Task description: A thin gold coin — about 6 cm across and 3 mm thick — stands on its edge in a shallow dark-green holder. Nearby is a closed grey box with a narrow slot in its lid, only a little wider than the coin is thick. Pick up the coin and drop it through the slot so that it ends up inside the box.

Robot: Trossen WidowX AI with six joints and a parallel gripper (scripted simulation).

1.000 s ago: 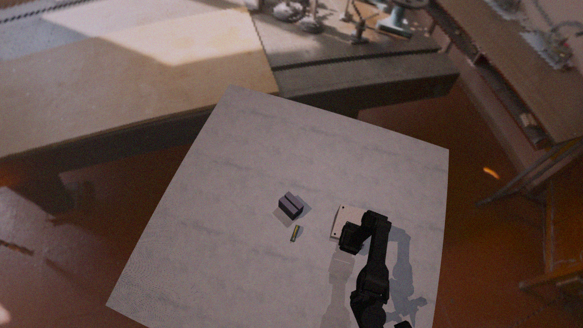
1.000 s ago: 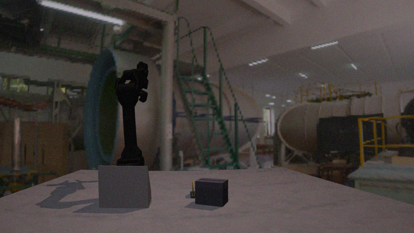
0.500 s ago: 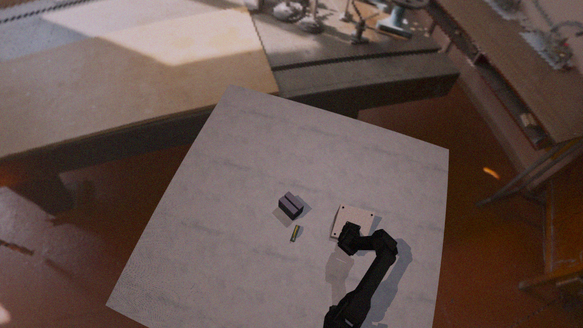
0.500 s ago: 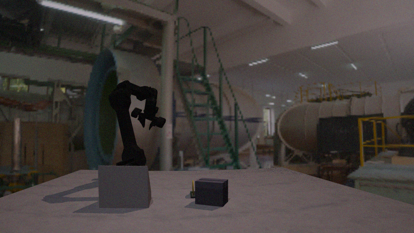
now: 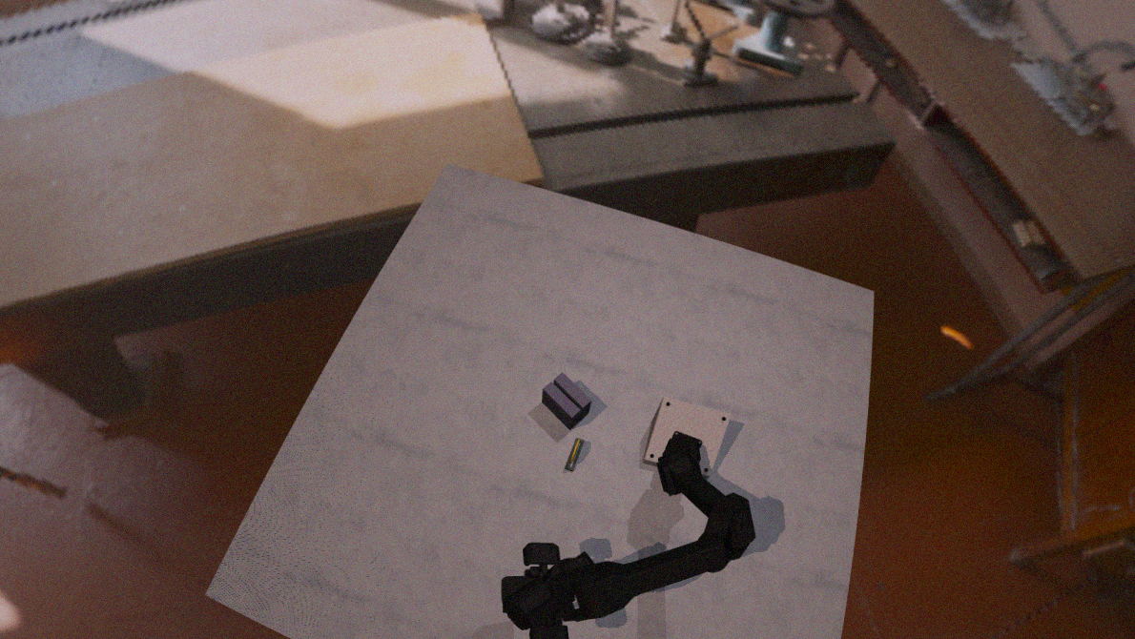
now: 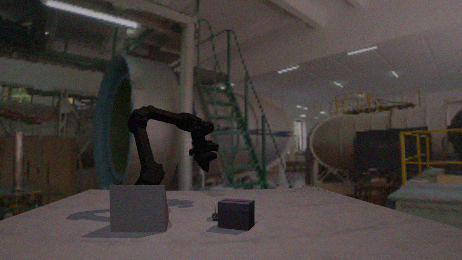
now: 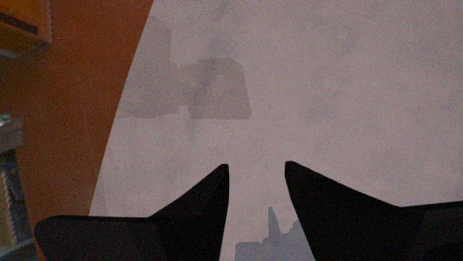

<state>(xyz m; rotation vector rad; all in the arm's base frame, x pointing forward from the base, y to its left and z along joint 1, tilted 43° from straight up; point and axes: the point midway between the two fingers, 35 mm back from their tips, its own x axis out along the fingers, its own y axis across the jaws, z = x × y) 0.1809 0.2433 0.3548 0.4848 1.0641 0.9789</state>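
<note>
Gripper: the gripper (image 6: 204,163) hangs in the air above the desk (image 5: 492,301), tilted downward, well apart from the coin and the box.
Fingers: the two black fingers stand partly closed with a clear gap between them; only bare desk surface and shadow show through the gap, so they hold nothing.
Coin: the gold coin (image 5: 574,453) stands on its edge in the dark-green holder (image 6: 214,215) on the desk, seen from above as a thin yellow strip.
Box: the grey box (image 5: 565,399) sits on the desk just beside the coin, on the side away from the gripper in the top view; a dark narrow slot (image 5: 567,392) runs along its lid.
Arm: the black arm (image 5: 698,524) bends from its base at the pale mounting plate (image 5: 698,421) and reaches toward the desk's near edge in the top view.
Block: in the exterior view the base stands on a pale grey block (image 6: 138,208), near the box and to its left.
</note>
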